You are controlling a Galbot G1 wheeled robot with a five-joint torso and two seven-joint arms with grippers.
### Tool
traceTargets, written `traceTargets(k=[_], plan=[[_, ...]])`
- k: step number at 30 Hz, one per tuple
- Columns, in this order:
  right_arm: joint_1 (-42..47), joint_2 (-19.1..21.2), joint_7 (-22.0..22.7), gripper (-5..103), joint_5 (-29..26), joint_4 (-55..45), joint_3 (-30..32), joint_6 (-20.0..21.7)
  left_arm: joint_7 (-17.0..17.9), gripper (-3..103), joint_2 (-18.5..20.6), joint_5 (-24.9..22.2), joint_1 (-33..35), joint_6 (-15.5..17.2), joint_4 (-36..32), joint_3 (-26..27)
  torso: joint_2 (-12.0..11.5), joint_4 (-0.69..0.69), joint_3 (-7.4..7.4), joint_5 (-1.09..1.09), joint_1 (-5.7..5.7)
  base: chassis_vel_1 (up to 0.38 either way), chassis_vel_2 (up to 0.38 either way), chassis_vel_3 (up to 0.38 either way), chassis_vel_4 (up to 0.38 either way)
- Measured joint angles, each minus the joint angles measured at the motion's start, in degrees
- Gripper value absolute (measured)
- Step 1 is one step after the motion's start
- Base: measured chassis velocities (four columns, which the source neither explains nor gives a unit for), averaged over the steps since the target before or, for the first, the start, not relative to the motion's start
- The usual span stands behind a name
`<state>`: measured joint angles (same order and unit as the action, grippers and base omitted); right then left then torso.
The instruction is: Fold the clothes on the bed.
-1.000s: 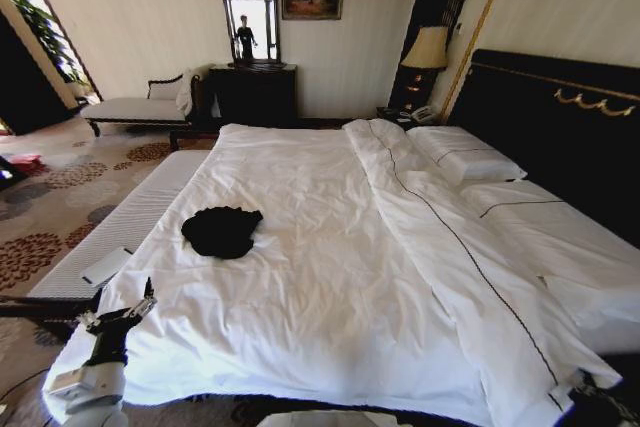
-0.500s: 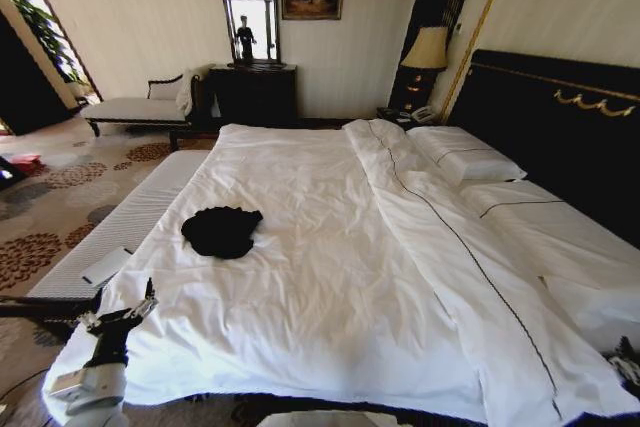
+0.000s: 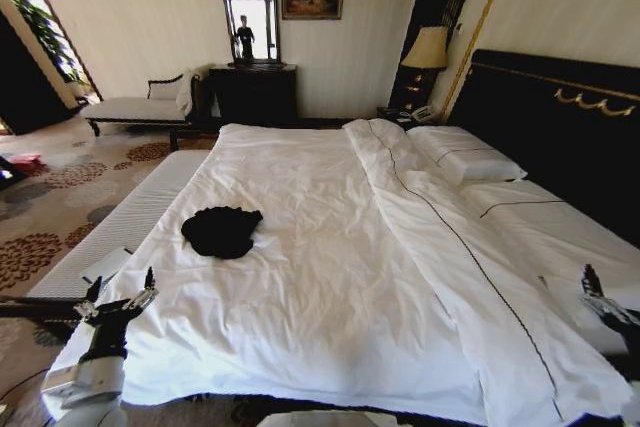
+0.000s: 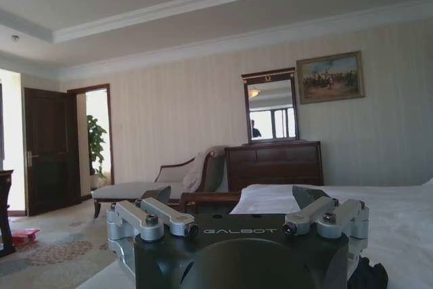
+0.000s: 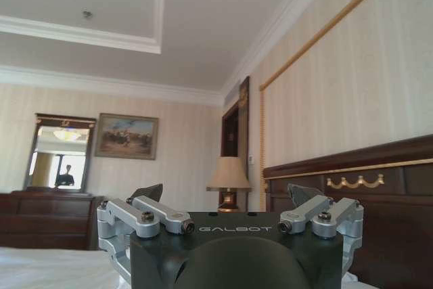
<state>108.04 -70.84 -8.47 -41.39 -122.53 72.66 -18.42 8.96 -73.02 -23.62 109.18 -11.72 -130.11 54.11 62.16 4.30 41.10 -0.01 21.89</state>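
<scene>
- Your clothes (image 3: 221, 231) sit crumpled in a black heap on the bed (image 3: 330, 277), at about 10 o'clock from its middle.
- Your left gripper (image 3: 119, 294) hangs at 8 o'clock off the bed's corner, fingers spread wide (nothing held).
- Your right gripper (image 3: 600, 297) sits at 4 o'clock, also spread wide.

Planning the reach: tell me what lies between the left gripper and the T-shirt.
In the head view, only bare white duvet separates the open left gripper from the crumpled black T-shirt.
</scene>
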Motion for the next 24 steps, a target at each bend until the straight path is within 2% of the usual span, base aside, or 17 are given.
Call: traceTargets(k=[2, 3, 5, 7, 10, 12, 17, 24], plan=[[-1.0, 0.5, 0.0, 100, 4.6, -0.1, -3.4, 0.2, -0.6, 100, 0.3, 0.6, 0.5, 0.1, -1.4, -0.7, 0.0, 0.01, 0.00, 0.01, 0.00, 0.000, 0.000, 0.000, 0.000], [-1.0, 0.5, 0.0, 100, 4.6, -0.1, -3.4, 0.2, -0.6, 100, 0.3, 0.6, 0.5, 0.1, -1.4, -0.7, 0.0, 0.01, 0.00, 0.01, 0.00, 0.000, 0.000, 0.000, 0.000], [-1.4, 1.0, -0.1, 100, 8.0, 0.3, -7.0, 0.2, -1.2, 100, 0.7, 1.5, 0.8, 0.4, -2.4, -1.5, 0.0, 0.01, 0.00, 0.02, 0.00, 0.000, 0.000, 0.000, 0.000], [-1.5, 1.3, -0.1, 100, 8.7, 0.5, -8.4, 0.2, -1.5, 100, 1.0, 1.7, 0.8, 0.5, -2.7, -1.7, 0.0, 0.01, 0.00, 0.02, 0.00, 0.000, 0.000, 0.000, 0.000], [-2.0, 2.7, -0.2, 100, 10.4, 1.5, -11.9, 0.3, -3.6, 100, 3.5, 2.4, 2.0, 0.1, -3.1, -2.6, 0.0, 0.02, 0.00, 0.01, 0.00, 0.000, 0.000, 0.000, 0.000], [-2.3, 3.8, -0.1, 100, 11.2, 1.9, -12.8, 0.6, -4.8, 100, 5.0, 2.3, 3.6, -0.5, -3.7, -2.8, 0.0, 0.03, 0.00, 0.00, 0.00, 0.000, 0.000, 0.000, 0.000], [-2.9, 4.5, 0.1, 100, 11.8, 2.1, -12.9, 1.0, -6.4, 100, 5.4, 1.1, 5.5, -1.5, -4.3, -2.2, 0.0, 0.00, 0.00, 0.01, 0.00, 0.000, 0.000, 0.000, 0.000], [-3.0, 2.1, 1.8, 100, 13.0, 2.6, -14.0, 0.0, -7.5, 100, 3.2, 2.1, 6.6, -2.9, -4.0, -2.8, 0.0, 0.01, 0.00, 0.01, 0.00, 0.000, 0.000, 0.000, 0.000]])
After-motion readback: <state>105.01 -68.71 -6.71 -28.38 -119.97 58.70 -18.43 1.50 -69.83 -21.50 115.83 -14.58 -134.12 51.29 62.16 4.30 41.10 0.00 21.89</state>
